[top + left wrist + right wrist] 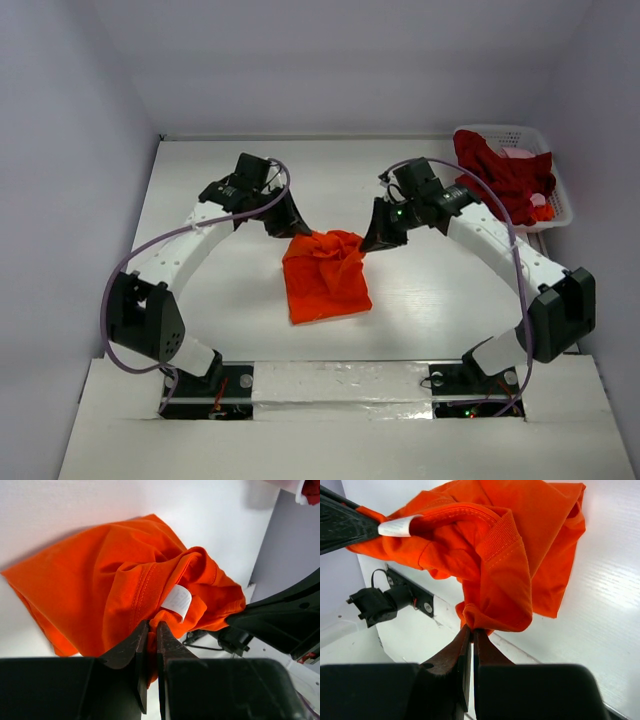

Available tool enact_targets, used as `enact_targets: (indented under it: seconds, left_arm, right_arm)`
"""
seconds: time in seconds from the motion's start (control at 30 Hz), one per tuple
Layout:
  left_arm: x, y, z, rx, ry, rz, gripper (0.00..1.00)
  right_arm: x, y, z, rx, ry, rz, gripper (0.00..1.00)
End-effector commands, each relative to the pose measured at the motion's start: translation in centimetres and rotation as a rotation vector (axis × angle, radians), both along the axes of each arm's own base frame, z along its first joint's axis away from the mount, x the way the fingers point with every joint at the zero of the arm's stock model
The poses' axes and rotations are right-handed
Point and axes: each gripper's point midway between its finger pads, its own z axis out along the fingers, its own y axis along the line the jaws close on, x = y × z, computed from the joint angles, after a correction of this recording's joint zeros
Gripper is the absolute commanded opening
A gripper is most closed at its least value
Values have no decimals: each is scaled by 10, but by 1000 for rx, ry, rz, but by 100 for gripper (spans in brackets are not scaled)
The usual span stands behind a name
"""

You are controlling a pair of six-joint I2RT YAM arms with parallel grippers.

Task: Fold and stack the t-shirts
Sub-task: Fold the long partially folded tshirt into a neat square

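1 shirt in work: the bright orange-red soft cloth t-shirt (pixel 325 275) is mid-table on the white tabletop (pixel 440 300), between the 2 arms. Near part lies on the surface, roughly flat. Far edge is bunched and raised where both grippers have it.

L: left gripper (pixel 151 626) has its fingers pressed together on a fold of orange cloth at the neck opening, right by the small white neck label (pixel 177 601).
R: right gripper (pixel 471 630) has its fingers closed tight on another bunched fold, under a stitched band. Prob collar or hem, can't tell which.
The 2 grip pts are near each other w/ slack cloth between them, so nothing is tensioned.

Why like this, my read: a 2-pt pinch on 1 edge lets the arms lift and pull apart to spread the shirt before any fold. Cloth is crumpled, not folded, so the task looks early; 0 shirts stacked.

Containers: 1 only. White lattice plastic basket (pixel 505 129) at the far right corner, apart from both grippers. Inside:
- dark crimson red cloth shirt (pixel 500 175), heaped loose, filling most of it and riding up over the left rim
- bit of pink cloth (pixel 518 153) showing behind it at the far side

Neither arm touches either one. Anything under the heap isn't visible.
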Motion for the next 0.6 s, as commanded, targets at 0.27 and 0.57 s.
enact_targets:
  seconds: [0.27, 0.57]
  left_arm:
    - [-33, -2, -26, -62, 108, 1, 0]
    - [-31, -2, -39, -32, 111, 7, 0]
  right_arm:
    - [-28, -11, -35, -56, 82, -12, 0]
    - [-28, -3, -49, -60, 92, 28, 0]
